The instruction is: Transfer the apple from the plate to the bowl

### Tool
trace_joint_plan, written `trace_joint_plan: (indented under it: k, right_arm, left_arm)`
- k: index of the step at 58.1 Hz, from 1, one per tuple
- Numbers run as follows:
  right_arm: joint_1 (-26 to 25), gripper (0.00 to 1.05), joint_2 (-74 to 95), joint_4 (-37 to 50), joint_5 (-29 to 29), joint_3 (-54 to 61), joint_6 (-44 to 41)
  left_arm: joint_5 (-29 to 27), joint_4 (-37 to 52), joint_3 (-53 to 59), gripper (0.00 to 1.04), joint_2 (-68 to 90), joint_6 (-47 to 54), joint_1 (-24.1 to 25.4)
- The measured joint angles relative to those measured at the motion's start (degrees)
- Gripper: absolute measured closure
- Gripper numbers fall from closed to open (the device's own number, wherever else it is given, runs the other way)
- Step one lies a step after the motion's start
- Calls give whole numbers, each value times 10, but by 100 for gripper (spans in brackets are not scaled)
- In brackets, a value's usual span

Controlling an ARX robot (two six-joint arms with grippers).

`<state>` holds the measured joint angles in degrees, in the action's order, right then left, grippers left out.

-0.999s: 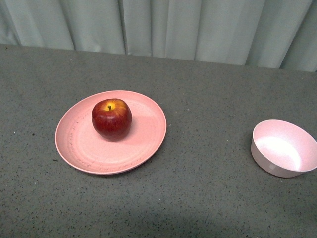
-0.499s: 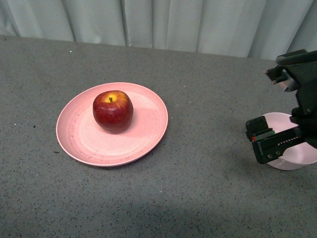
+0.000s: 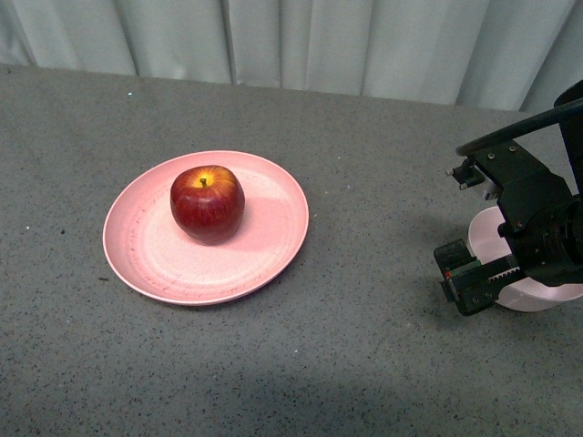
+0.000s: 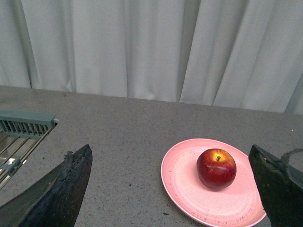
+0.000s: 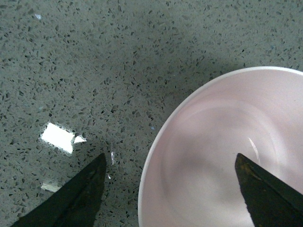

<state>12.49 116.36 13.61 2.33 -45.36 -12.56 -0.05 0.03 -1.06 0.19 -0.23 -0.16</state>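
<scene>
Dark-red and round, with a yellow patch around its short stem, the apple [image 3: 207, 202] sits upright on the wide, shallow salmon-pink plate [image 3: 146, 264], toward that plate's far side. The plate lies on the grey speckled counter [image 3: 364, 364]. Well to the right stands the small, deep, pale-pink bowl [image 3: 547, 299], partly hidden in the front view by the black right arm [image 3: 533, 214]. The right pincer [image 5: 169, 163] is down astride the bowl's rim with its dark fingers [image 5: 78, 198] spread wide, one over the counter and one over the bowl's inside, gripping nothing. The left pincer [image 4: 169, 151] is likewise spread wide with nothing in it, facing the plate and apple from well back. Pale pleated curtains [image 3: 319, 36] hang behind the counter.
</scene>
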Motion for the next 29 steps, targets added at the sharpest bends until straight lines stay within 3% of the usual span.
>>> trace_joint_plan:
  k: [8,14,23,29]
  right_arm:
    - [-2,52,1,-3,0,0,-1]
    - [-4,76,1,-6,0,0,-1]
    - [-5,102,-1,-8,0,0,-2]
    - [-1,104,-16,-21,-10,1,-9]
  left_arm:
    - [0,0,0,7,0,0,0]
    - [0,0,0,7,0,0,0]
    - [0,0,0,7,0,0,0]
    - [0,0,0,7,0,0,0]
